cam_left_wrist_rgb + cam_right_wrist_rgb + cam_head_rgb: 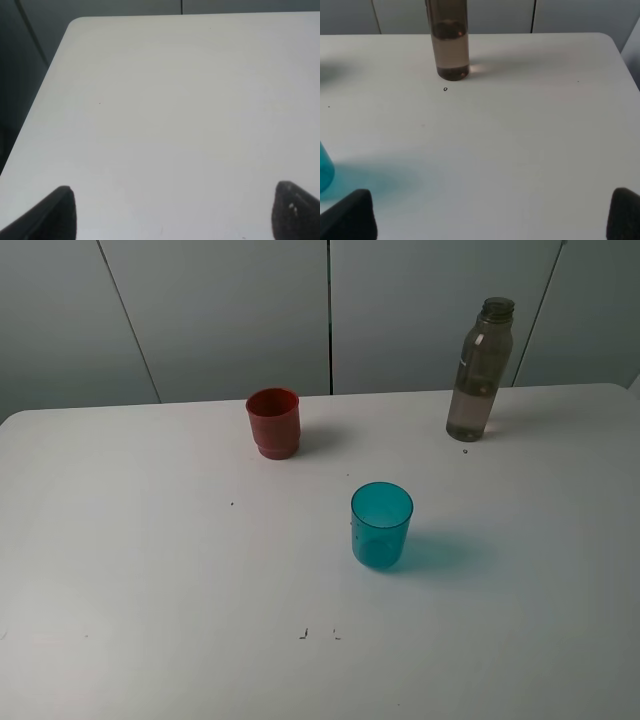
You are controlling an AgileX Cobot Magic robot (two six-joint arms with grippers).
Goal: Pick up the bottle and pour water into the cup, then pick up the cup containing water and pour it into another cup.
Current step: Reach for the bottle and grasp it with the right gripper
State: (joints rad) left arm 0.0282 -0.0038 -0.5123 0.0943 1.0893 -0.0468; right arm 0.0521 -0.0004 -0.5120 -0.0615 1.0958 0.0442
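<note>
Here, a smooth, matte white table with rounded corners fills the high view, with pale grey wall panels behind it.

Three things stand upright on it, all well apart. The bottle is at the far right, near the back edge. It is tall and slim, made of smoky grey-brown see-through plastic, and narrows to a short ridged neck. Its lower part looks darker, with liquid in it. A tiny dark ring mark lies on the table just in front of its base.

The red cup stands at the back, left of centre. It is opaque plastic with straight sides and a stepped, ridged foot.

The teal cup stands near the middle, nearer the front than the other two. It is a smooth, tapered, translucent tumbler, and it throws a soft blue-green shadow to its right.

Neither arm appears in the high view. In the left wrist view, the left gripper hangs over bare table near a rounded corner. Its two dull black fingertips are spread wide and grasp nothing.

In the right wrist view, the right gripper is likewise spread wide, with nothing between its black tips. The bottle stands well ahead of it, its round base on the table. A sliver of the teal cup shows at the edge of that view, well beyond and below one tip, not touching it.
</note>
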